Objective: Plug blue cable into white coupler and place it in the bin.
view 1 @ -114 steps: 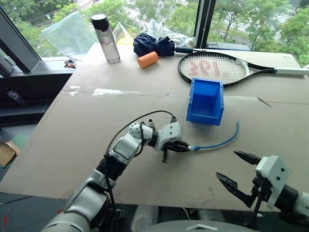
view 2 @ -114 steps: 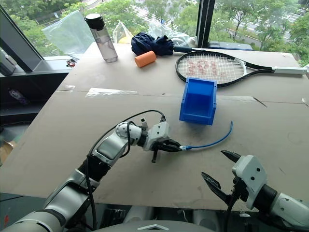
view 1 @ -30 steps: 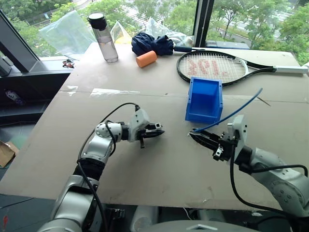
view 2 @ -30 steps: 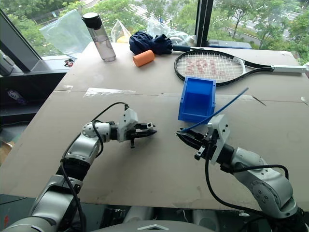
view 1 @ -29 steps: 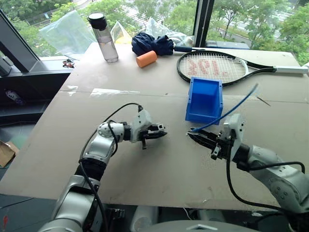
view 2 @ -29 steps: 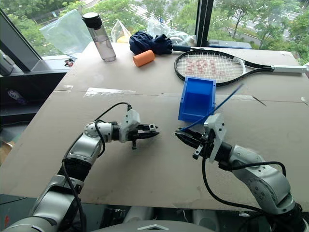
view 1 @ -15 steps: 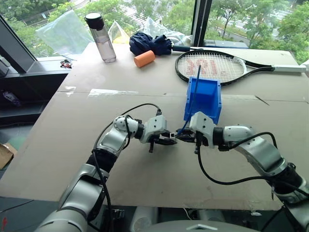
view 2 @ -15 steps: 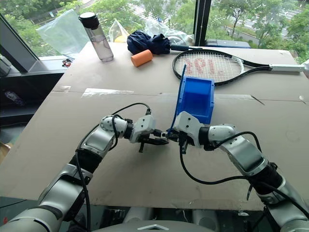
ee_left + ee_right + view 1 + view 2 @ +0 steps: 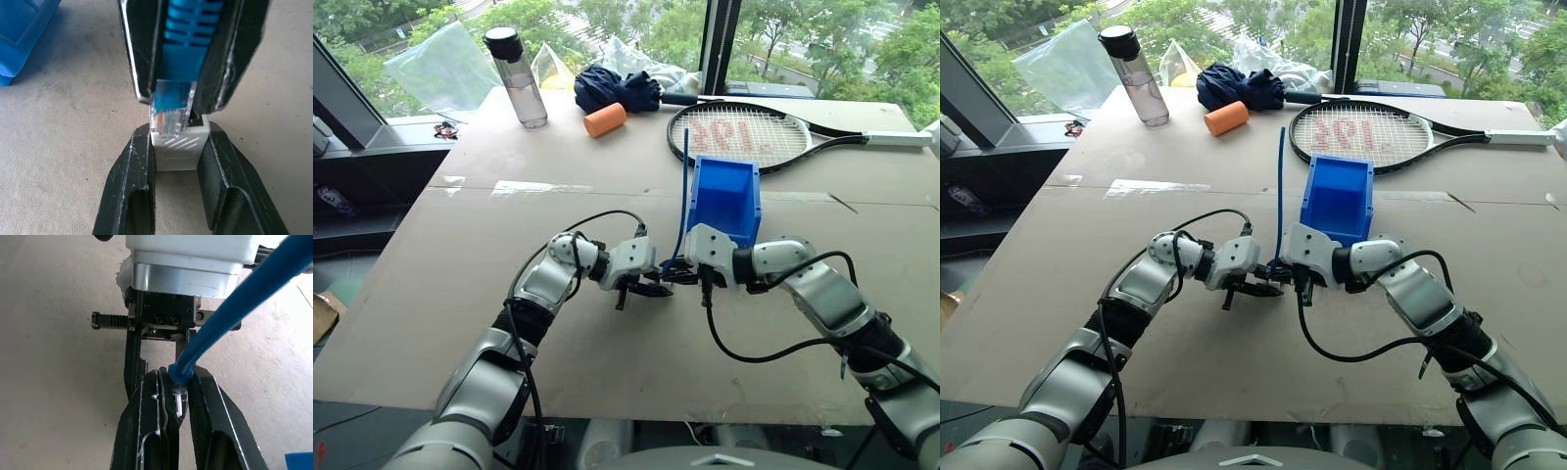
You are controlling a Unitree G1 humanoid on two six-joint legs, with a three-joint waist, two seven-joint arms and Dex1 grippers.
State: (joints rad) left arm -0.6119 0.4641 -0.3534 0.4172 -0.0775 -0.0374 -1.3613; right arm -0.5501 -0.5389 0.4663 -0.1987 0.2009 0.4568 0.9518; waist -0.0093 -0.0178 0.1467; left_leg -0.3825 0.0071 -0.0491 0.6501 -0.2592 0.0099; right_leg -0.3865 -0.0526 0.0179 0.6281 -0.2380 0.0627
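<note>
Currently the blue cable has its clear plug at the mouth of the white coupler, not yet in, above the tan cardboard table. Left gripper is narrowly parted, clamping the coupler; right gripper is closed on the cable's boot, cord rising upright. Bin sits just behind them. Racket, bottle, orange roll and dark cloth lie by the windows.
</note>
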